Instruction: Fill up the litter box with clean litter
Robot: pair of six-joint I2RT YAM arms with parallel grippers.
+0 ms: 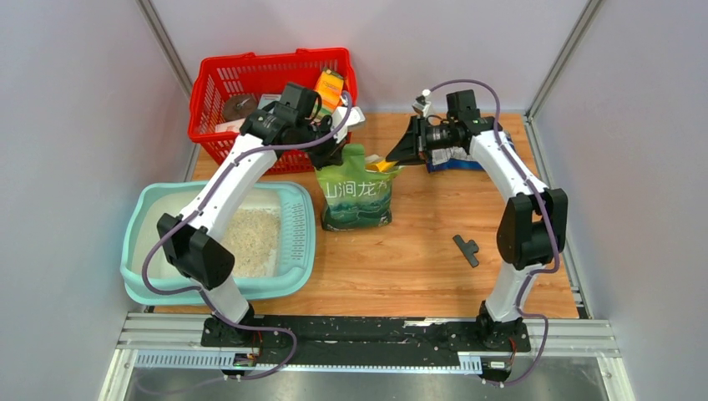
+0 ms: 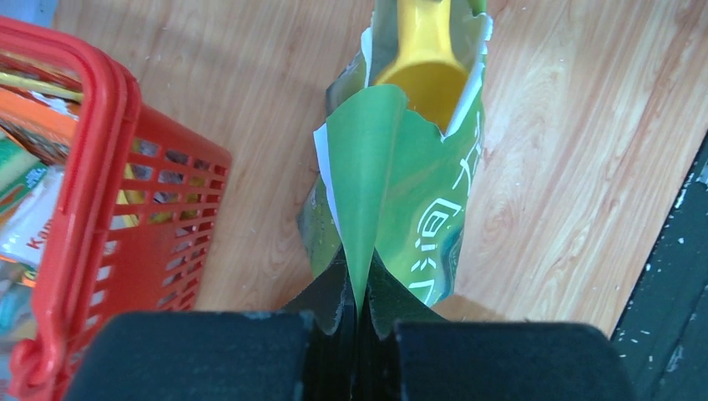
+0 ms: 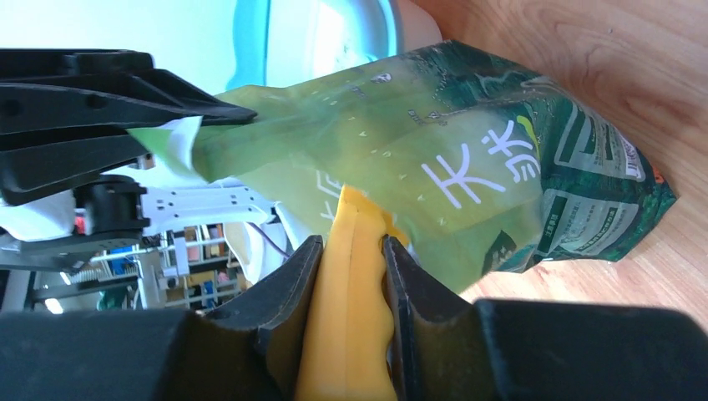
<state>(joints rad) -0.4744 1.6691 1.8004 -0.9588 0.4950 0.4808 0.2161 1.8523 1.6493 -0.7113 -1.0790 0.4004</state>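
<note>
Jaws of the left gripper (image 1: 332, 150) are clenched on the top flap of the green bag (image 1: 357, 199), which stands on the table (image 1: 417, 259) in the top view, beside the red basket (image 1: 213, 88). The right gripper (image 1: 399, 150) reaches toward the bag mouth. The litter box (image 1: 140, 213) sits at the left, right beside the bag, with a patch of clean litter (image 1: 252, 238) already inside.

The left wrist view shows that flap pinched flat between the jaws, with the yellow scoop (image 2: 424, 71) resting in the open mouth.

The right wrist view shows its jaws grasping the scoop handle.

Filling looks partly done, since the heap covers only part of the floor. More scoops seem needed, and this one has not yet been lifted.
</note>
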